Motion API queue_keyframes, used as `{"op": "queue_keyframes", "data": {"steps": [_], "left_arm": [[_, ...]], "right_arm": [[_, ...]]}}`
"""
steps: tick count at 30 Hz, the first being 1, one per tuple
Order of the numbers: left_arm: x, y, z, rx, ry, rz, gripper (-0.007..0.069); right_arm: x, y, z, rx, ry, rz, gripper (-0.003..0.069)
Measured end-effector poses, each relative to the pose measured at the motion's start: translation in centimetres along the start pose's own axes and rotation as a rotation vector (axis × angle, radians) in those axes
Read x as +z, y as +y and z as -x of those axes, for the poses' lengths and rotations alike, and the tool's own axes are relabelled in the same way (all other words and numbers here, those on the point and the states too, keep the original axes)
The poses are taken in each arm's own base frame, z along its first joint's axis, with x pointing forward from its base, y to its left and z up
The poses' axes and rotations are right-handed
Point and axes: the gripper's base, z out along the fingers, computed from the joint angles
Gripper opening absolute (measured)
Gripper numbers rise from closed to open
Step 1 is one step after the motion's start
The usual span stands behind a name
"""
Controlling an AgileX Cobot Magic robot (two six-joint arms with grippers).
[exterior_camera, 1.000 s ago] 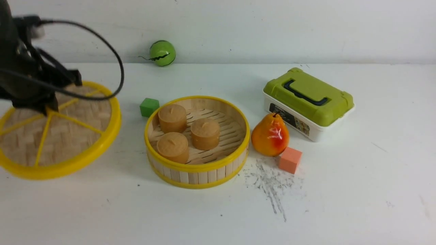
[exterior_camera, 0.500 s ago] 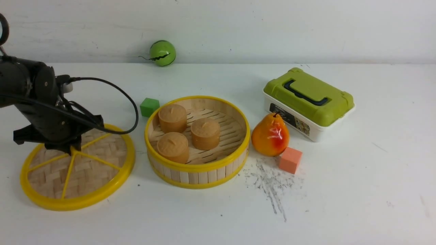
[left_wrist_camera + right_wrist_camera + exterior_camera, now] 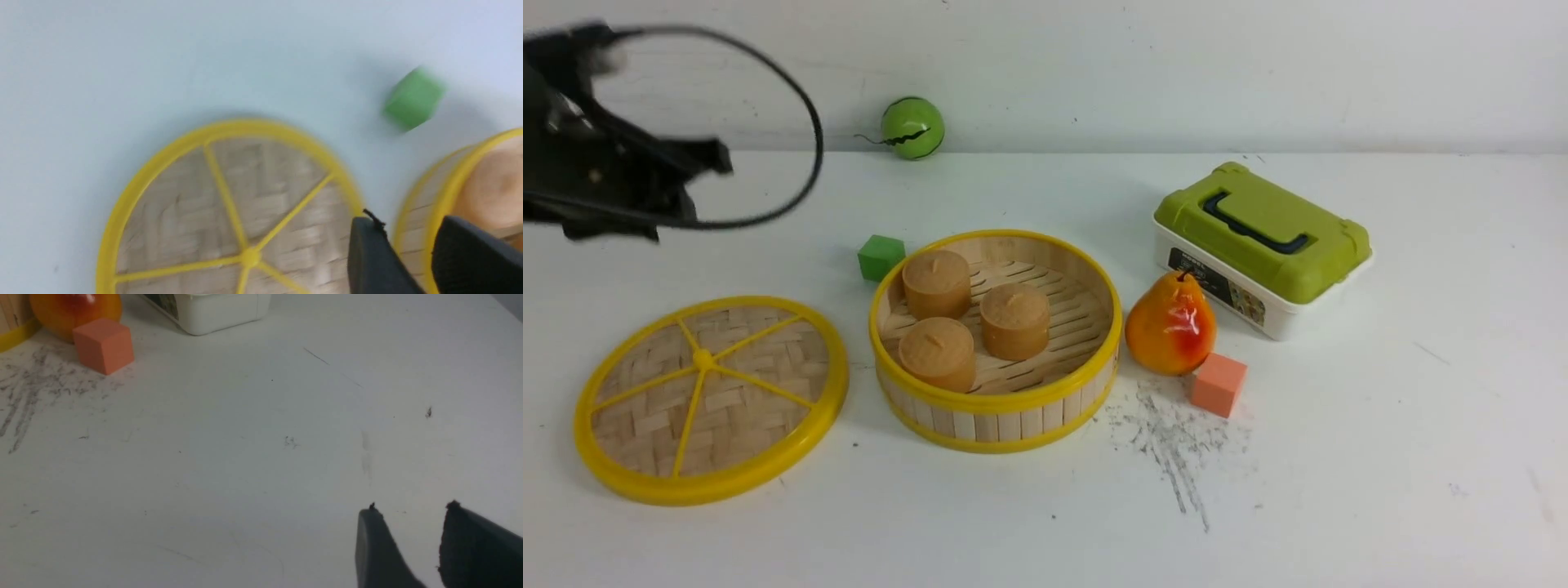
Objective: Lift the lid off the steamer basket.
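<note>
Yellow-rimmed lid [image 3: 711, 400] lies flat lower left, off the steamer basket [image 3: 996, 420]; my left gripper [image 3: 406, 228] is spread and empty, so I'd retreat straight up.

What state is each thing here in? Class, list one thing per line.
lid: off the steamer basket, flat on the table, not held.
steamer basket: uncovered, three tan cakes inside.
green-lidded box: shut.
pear: upright.
left gripper: fingers apart, empty.
right gripper: fingers apart, empty.
</note>
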Motion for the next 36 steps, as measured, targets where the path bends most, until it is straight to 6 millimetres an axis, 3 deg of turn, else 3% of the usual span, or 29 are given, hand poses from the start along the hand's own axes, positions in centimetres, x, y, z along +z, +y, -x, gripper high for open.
{"op": "queue_keyframes", "data": {"steps": [3,4,5,7,9,11,12,13,15,22,31,36], "left_arm": [[-8.3,-1.2,1.5,0.061,-0.250,-0.125,0.0083],[-9.4,-1.2,1.6,0.079,-0.281,-0.134,0.0076],[-12.8,-1.4,1.2,0.115,-0.394,-0.173,0.0030],[-16.7,-1.2,-0.3,0.162,-0.523,-0.211,-0.0013],[-19.6,-0.6,-2.8,0.186,-0.617,-0.243,-0.0013],[-20.4,-0.3,-4.1,0.194,-0.648,-0.251,-0.0013],[-21.3,0.4,-6.5,0.211,-0.690,-0.255,-0.0013],[-21.4,0.5,-6.8,0.214,-0.694,-0.256,-0.0013],[-21.5,1.4,-9.6,0.227,-0.720,-0.250,-0.0013],[-18.1,3.6,-16.9,0.231,-0.610,-0.231,-0.0013],[-13.0,5.3,-22.6,0.222,-0.371,-0.203,-0.0013],[-11.6,5.9,-24.6,0.228,-0.337,-0.204,-0.0013]], "right_arm": [[0.0,0.0,0.0,0.000,0.000,0.000,0.0239],[0.0,0.0,0.0,0.000,0.000,0.000,0.0239],[0.0,0.0,0.0,0.000,0.000,0.000,0.0239],[0.0,0.0,0.0,0.000,0.000,0.000,0.0239],[0.0,0.0,0.0,0.000,0.000,0.000,0.0239],[0.0,0.0,0.0,0.000,0.000,0.000,0.0239],[0.0,0.0,0.0,0.000,0.000,0.000,0.0239],[0.0,0.0,0.0,0.000,0.000,0.000,0.0239],[0.0,0.0,0.0,0.000,0.000,0.000,0.0239],[0.0,0.0,0.0,0.000,0.000,0.000,0.0239],[0.0,0.0,0.0,0.000,0.000,0.000,0.0239],[0.0,0.0,0.0,0.000,0.000,0.000,0.0239]]}}
